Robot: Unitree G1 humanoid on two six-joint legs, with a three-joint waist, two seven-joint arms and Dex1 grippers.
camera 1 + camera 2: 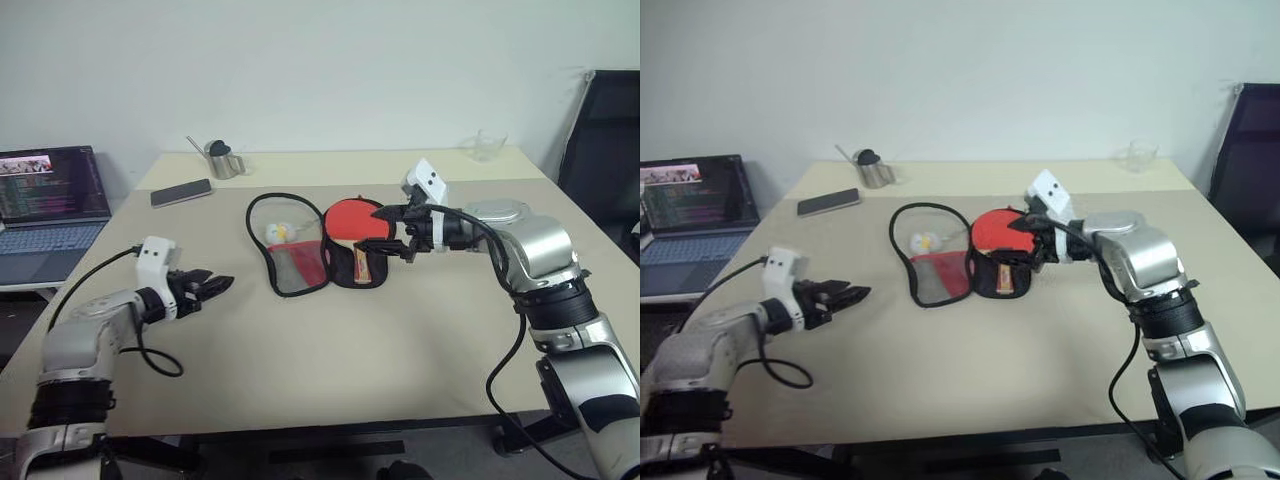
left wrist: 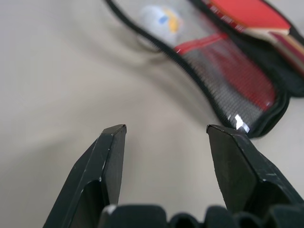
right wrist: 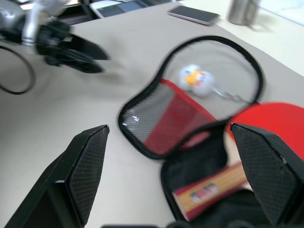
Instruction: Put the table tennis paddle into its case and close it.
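Paddle point(image 1: 352, 222) is seated in case point(image 1: 300, 250), flap not yet folded or zipped; both grippers' jaws are held apart, nothing gripped.

Laptop point(image 1: 50, 205) open off table's point(image 1: 300, 360) left edge; phone point(image 1: 181, 192), metal cup point(image 1: 224, 160) and clear cup point(image 1: 486, 146) near far edge; black chair point(image 1: 605, 160) right.

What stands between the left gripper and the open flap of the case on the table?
Nothing visible does. Bare table lies between the open left gripper and the case, whose flap lies spread toward that side. The table tennis paddle already sits in the other half, where the open right gripper hovers.
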